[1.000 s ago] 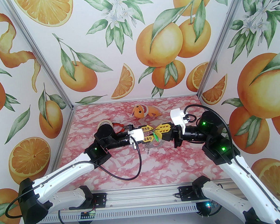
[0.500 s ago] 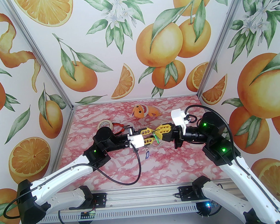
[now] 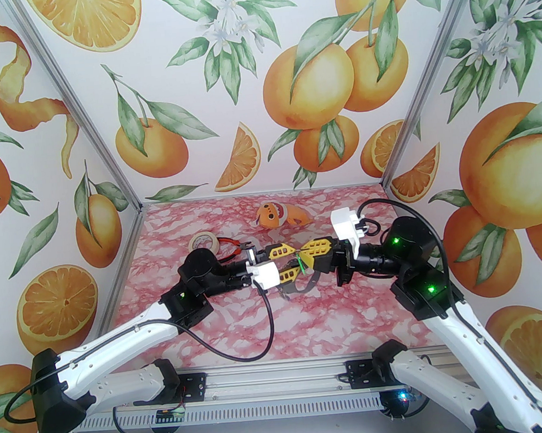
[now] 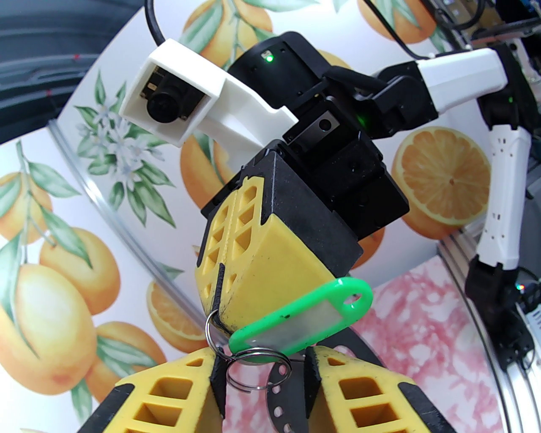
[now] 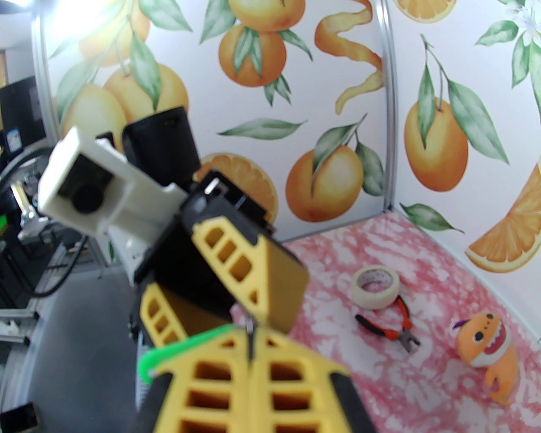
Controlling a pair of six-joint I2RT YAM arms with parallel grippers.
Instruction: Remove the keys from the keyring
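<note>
Right end effector (image 4: 214,313) pinches ring (image 4: 206,332) of one green key (image 4: 302,315); left end effector (image 4: 264,361) gapes around one keyring (image 4: 274,399).

Pink marbled table (image 3: 308,320): tape (image 3: 203,241), pliers (image 3: 230,245), toy (image 3: 278,214)

Bright green key tag (image 4: 302,321), pink marbled table (image 3: 308,320), orange-fruit walls (image 3: 239,72).

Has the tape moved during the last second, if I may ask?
No. The tape still lies just left of the pliers, which haven't shifted either.
</note>
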